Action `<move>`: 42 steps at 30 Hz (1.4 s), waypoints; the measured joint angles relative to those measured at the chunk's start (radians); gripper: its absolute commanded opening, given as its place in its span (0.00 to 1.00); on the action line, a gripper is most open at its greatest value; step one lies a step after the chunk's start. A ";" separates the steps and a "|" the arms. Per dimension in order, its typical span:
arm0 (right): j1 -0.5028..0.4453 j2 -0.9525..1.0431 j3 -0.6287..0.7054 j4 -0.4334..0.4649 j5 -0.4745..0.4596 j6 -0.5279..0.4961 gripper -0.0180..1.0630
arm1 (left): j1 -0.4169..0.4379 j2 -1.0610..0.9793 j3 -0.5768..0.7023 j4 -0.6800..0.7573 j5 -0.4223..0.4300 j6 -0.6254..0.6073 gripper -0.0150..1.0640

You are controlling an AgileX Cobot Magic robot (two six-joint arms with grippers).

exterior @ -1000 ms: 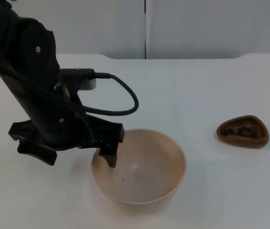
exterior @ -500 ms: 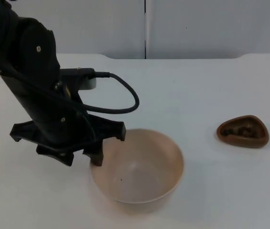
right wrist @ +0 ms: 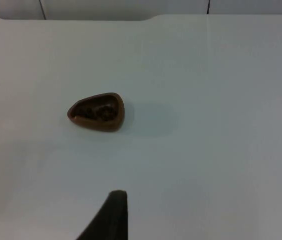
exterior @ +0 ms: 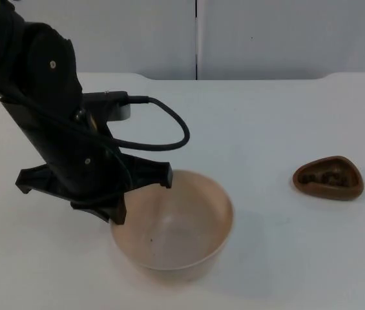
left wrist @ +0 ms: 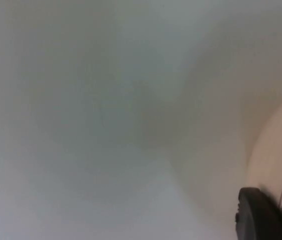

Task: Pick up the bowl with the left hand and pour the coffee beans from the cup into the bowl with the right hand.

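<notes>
One bowl (exterior: 172, 229) has shifted left, left claw (exterior: 119, 210) clamping its rim; one cup (exterior: 328, 177).

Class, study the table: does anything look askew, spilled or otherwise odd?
The beige bowl is tipped: the left gripper grips its rim, and that side sits higher than the other. One dark speck lies inside it. The brown cup of coffee beans stands apart on the white table, nothing spilled around it.

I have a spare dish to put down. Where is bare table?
Bare table runs between the bowl and the brown cup, and from both back to the partition wall. It is crowded at the bowl's left rim, where the left claw grips it.
</notes>
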 measured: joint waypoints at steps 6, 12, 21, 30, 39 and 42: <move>0.000 0.000 0.000 0.000 0.000 0.000 0.99 | 0.000 -0.016 0.000 -0.010 0.022 0.000 0.01; 0.000 0.000 0.000 0.000 0.000 0.000 0.99 | 0.000 -0.107 0.000 -0.005 0.051 0.000 0.01; 0.000 0.000 0.000 0.000 0.000 0.000 0.99 | 0.000 -0.216 -0.006 0.064 0.118 0.000 0.01; 0.000 0.000 0.000 0.000 0.000 0.000 0.99 | 0.000 -0.220 -0.105 0.143 0.272 0.000 0.01; 0.000 0.000 0.000 0.000 0.000 0.000 0.99 | 0.000 -0.224 -0.124 0.151 0.304 0.023 0.01; 0.000 0.000 0.000 0.000 0.000 0.000 0.99 | 0.000 -0.224 -0.124 0.172 0.315 0.023 0.01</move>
